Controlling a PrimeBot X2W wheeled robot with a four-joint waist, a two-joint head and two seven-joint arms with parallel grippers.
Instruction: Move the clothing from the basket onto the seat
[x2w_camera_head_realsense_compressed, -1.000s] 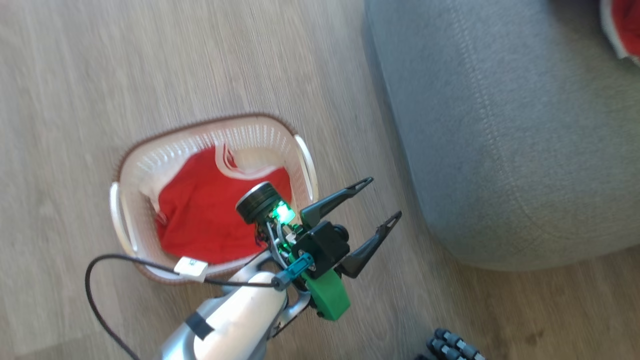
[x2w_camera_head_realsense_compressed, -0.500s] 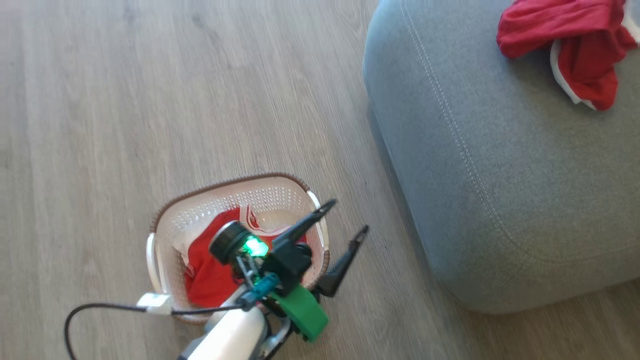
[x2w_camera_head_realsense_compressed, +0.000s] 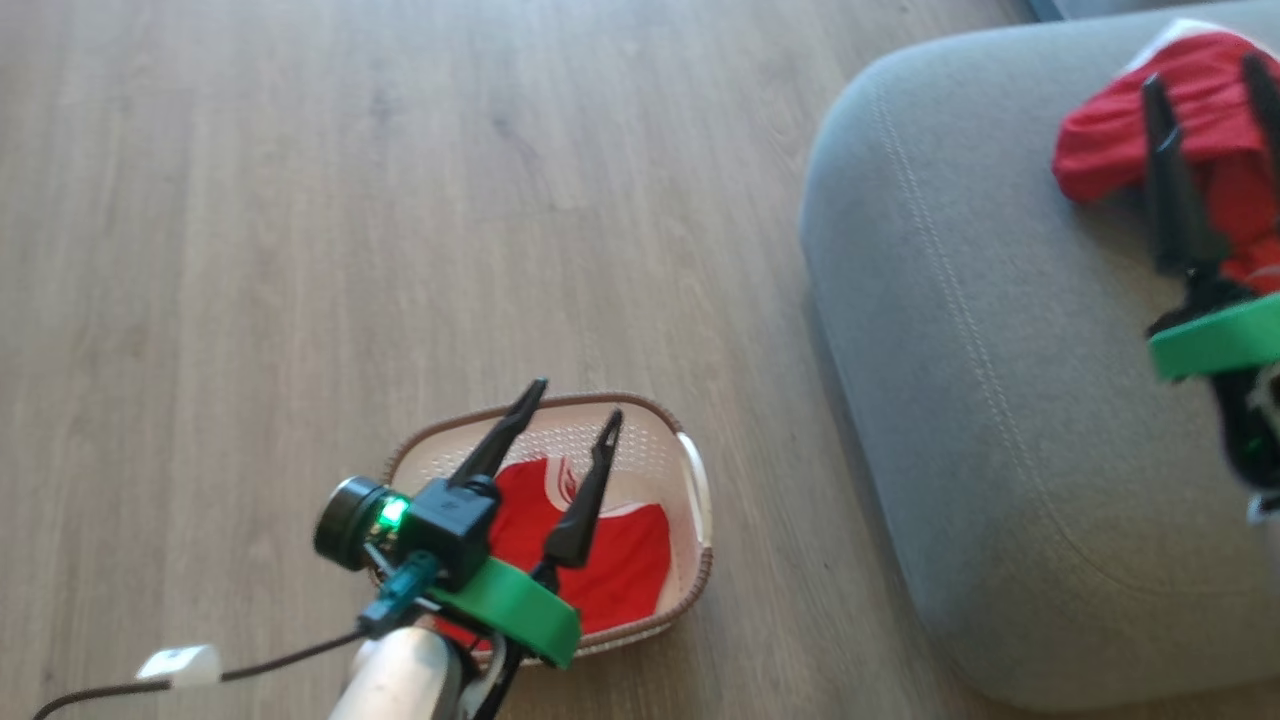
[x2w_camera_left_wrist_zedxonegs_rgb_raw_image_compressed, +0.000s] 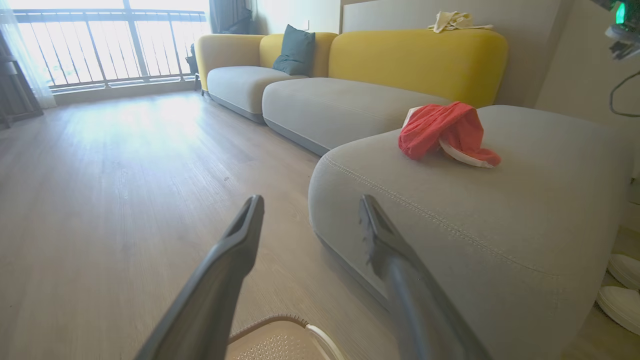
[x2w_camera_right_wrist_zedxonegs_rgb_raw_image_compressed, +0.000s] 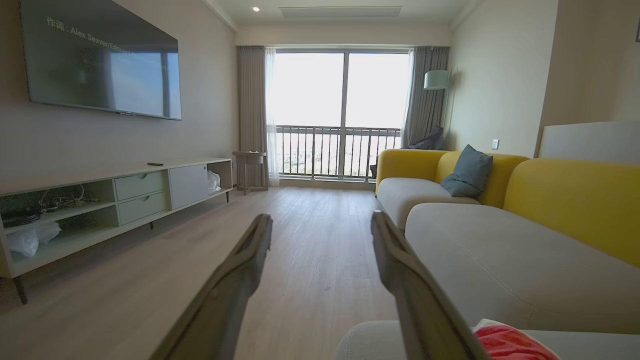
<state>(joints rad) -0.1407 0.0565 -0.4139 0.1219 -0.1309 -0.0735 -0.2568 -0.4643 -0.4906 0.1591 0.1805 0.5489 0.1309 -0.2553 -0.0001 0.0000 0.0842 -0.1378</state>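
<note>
While the left gripper (x2w_camera_head_realsense_compressed: 578, 400) hangs wide and empty above the oval cream perforated plastic basket (x2w_camera_head_realsense_compressed: 705, 575), having pointed past its right side earlier, a crumpled red, white-trimmed garment (x2w_camera_head_realsense_compressed: 625, 560) lies lengthwise on the basket floor, neckline toward the far rim. Farther, the right gripper (x2w_camera_head_realsense_compressed: 1200, 70), likewise wide, hovers over a bunched red garment (x2w_camera_head_realsense_compressed: 1095, 150) on the grey upholstered seat (x2w_camera_head_realsense_compressed: 1000, 400).

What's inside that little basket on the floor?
A red garment with white trim lies in the basket. The open left end effector hides its near part; anything under the fabric is covered.
</note>
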